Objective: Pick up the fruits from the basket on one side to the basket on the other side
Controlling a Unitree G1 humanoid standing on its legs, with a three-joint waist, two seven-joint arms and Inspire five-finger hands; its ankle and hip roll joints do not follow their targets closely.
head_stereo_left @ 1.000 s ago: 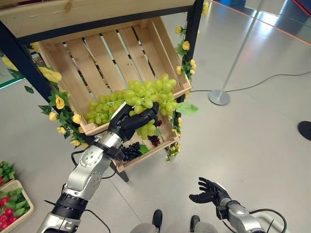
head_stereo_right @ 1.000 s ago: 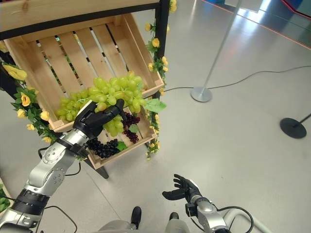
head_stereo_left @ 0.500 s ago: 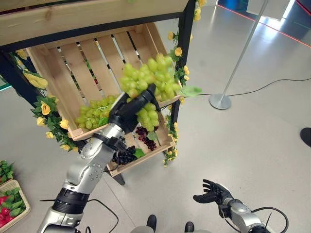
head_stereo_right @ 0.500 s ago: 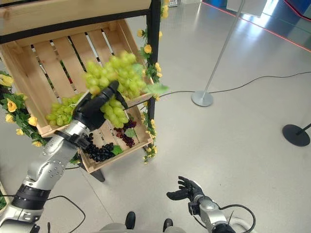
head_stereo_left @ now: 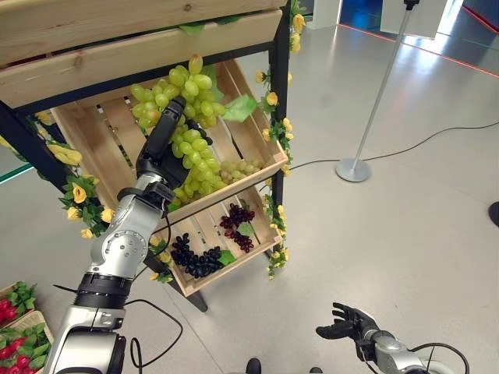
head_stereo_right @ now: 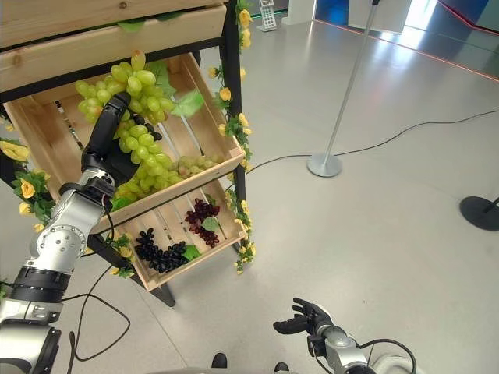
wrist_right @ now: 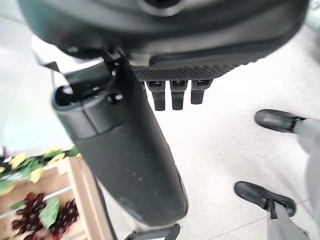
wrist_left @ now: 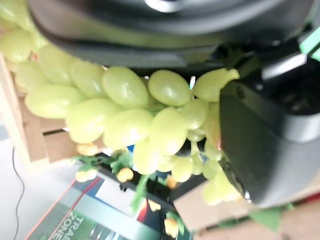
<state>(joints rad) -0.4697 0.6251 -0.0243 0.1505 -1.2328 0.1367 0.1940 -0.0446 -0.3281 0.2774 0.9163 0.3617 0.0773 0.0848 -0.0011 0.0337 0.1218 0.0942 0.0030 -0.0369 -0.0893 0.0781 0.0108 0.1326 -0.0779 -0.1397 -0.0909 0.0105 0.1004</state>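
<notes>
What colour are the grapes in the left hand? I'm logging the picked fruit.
Green grapes, clearest in the left eye view, held by the left hand.

The left arm is built of silver-grey segmented shells joined by black ribbed collars. Each arm is ended by a dark hand: left hand, right hand. A textured black pad is seen on the right palm.

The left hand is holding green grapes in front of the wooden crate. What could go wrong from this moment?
1. The left hand grips the green grapes in the middle while much of the bunch hangs loose, so grapes may drop or slip out.
2. The bunch is close under the upper wooden shelf and may bump it if raised.
3. More grapes lie in the crate below; the hanging end might drag across them.
</notes>
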